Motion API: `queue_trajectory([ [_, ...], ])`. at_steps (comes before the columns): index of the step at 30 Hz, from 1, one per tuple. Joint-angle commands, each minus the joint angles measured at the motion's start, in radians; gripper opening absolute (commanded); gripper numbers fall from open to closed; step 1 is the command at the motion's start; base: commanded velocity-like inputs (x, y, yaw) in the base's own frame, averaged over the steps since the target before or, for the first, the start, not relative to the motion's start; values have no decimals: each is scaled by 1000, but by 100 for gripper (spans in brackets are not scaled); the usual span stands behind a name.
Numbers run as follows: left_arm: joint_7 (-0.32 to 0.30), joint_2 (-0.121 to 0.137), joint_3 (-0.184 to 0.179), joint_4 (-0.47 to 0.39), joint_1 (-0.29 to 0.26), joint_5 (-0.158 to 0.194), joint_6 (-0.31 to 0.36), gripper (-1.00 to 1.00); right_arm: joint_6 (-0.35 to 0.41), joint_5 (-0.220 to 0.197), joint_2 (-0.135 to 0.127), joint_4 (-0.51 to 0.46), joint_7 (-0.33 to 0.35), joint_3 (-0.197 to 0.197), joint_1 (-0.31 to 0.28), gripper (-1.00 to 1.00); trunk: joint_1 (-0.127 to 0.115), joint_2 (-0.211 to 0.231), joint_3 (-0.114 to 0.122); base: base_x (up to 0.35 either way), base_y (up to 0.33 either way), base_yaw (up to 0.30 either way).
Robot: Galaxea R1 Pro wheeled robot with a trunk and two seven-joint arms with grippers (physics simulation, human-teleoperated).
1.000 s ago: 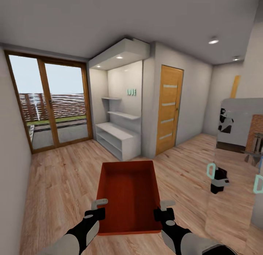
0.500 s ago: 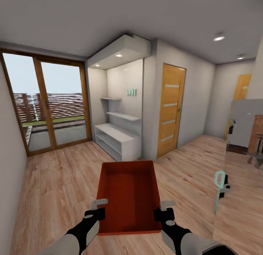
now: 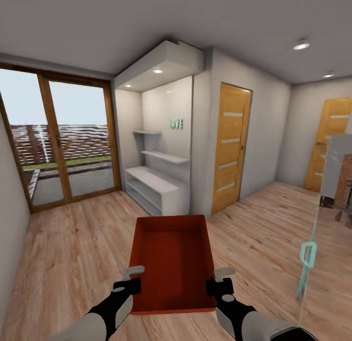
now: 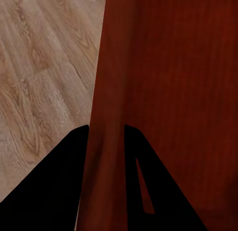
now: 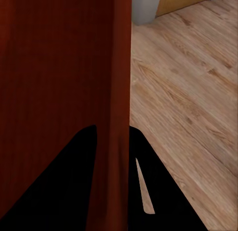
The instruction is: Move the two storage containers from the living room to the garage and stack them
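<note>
**One bin carried between two grippers, over wood planks**

Reading "LOVE" in small green letters on the alcove wall, far ahead of the grippers; no other writing legible.

Counting: one orange-red bin, open-topped, held level above the plank floor. Two grippers gripping it, one per long side. Two orange doors, one ahead and right of the bin, another farther right. One glazed double door ahead to the left. Three white shelves in the alcove beyond the bin's far end. Four ceiling lights lit.

Pinching the bin's left wall with the left gripper, fingers closed tight either side of the thin wall. Clamping the right wall likewise with the right gripper, wall passing between its dark fingers.

Standing just right of the right gripper: a mirror on a teal stand.
</note>
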Motion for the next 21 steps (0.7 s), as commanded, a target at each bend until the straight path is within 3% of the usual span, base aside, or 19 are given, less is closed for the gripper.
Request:
queue_trajectory([
  [1,-79,31,-46,1,1,16,1,-100,0,8,-2,-6,2,-67,-9,-100,1,-1,-2,326,0,-72],
  [21,-79,31,-46,1,1,16,1,-100,0,7,-2,-6,3,-67,-10,-100,1,-1,-2,326,0,-254],
])
